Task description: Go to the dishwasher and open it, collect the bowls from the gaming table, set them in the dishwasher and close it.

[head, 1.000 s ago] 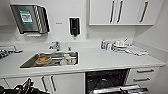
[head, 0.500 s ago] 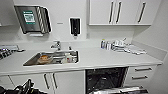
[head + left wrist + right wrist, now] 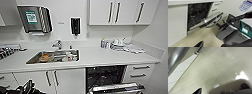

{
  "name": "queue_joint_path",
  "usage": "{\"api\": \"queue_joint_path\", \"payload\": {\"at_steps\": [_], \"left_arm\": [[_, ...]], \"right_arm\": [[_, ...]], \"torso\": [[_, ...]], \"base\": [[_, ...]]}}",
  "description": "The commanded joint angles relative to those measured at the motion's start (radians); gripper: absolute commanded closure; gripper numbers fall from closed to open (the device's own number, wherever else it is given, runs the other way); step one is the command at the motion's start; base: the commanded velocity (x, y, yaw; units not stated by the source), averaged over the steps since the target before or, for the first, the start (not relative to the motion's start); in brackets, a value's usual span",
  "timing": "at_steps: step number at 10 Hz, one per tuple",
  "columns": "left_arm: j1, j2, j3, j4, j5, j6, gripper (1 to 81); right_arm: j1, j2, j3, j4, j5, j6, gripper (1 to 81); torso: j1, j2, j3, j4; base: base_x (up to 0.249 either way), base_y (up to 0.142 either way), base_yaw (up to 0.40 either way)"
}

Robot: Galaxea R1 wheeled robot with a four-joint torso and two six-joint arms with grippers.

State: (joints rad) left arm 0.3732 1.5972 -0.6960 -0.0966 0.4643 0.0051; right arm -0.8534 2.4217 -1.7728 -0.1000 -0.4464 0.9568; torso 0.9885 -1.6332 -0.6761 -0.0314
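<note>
dishwasher (image 3: 105, 76) door (image 3: 209, 20) hung half-lowered over bare floor (image 3: 205, 37) | my hands' grip: couldn't tell

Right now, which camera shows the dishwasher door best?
The left wrist view: the dishwasher door hangs partly open, seen whole from the side. The head view catches just its top edge at the bottom of the picture.

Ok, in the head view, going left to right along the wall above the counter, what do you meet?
Paper towel dispenser → black soap dispenser → white upper cabinets. Below the counter, the dishwasher stands open.
</note>
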Motion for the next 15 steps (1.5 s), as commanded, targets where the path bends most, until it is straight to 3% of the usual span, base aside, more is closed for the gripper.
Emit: {"api": "queue_joint_path", "payload": {"at_steps": [1,5,7,9,11,12,14,15], "left_arm": [[-0.081,0.003,-0.017,-0.003,0.008,0.010,1.0],[-0.058,0.009,-0.042,-0.003,0.004,0.012,1.0],[0.012,0.012,-0.088,-0.003,-0.010,0.016,1.0],[0.161,0.040,-0.163,0.049,-0.118,0.018,1.0],[0.351,0.135,-0.321,0.107,-0.208,0.018,1.0],[0.437,0.183,-0.385,0.121,-0.257,0.018,1.0],[0.629,0.303,-0.527,0.138,-0.417,0.016,1.0],[0.695,0.365,-0.611,0.138,-0.447,0.018,1.0]], "right_arm": [[0.084,-0.016,0.017,0.002,0.014,-0.023,1.0],[0.063,-0.002,0.003,0.000,0.018,-0.062,1.0],[0.023,-0.010,0.004,0.003,0.083,-0.159,1.0],[-0.023,-0.014,0.000,0.003,0.127,-0.242,1.0],[-0.083,-0.017,-0.028,0.003,0.160,-0.329,1.0],[-0.112,-0.017,-0.042,0.003,0.173,-0.370,1.0],[-0.189,-0.008,-0.081,0.002,0.231,-0.446,1.0],[-0.220,0.010,-0.121,0.003,0.247,-0.469,1.0]], "torso": [[0.000,0.000,0.000,0.000],[0.000,0.000,0.000,0.000],[0.000,0.000,0.000,0.000],[0.000,0.000,0.000,0.000],[0.000,0.000,0.000,0.000],[0.000,0.000,0.000,0.000],[0.000,0.000,0.000,0.000],[0.000,0.000,0.000,0.000]], "base": [[-0.079,0.000,0.000],[-0.020,0.000,0.000],[0.000,0.000,0.000],[0.000,0.000,0.000],[0.000,0.000,0.000],[0.000,0.000,0.000],[0.000,0.000,0.000],[0.000,0.000,0.000]]}}
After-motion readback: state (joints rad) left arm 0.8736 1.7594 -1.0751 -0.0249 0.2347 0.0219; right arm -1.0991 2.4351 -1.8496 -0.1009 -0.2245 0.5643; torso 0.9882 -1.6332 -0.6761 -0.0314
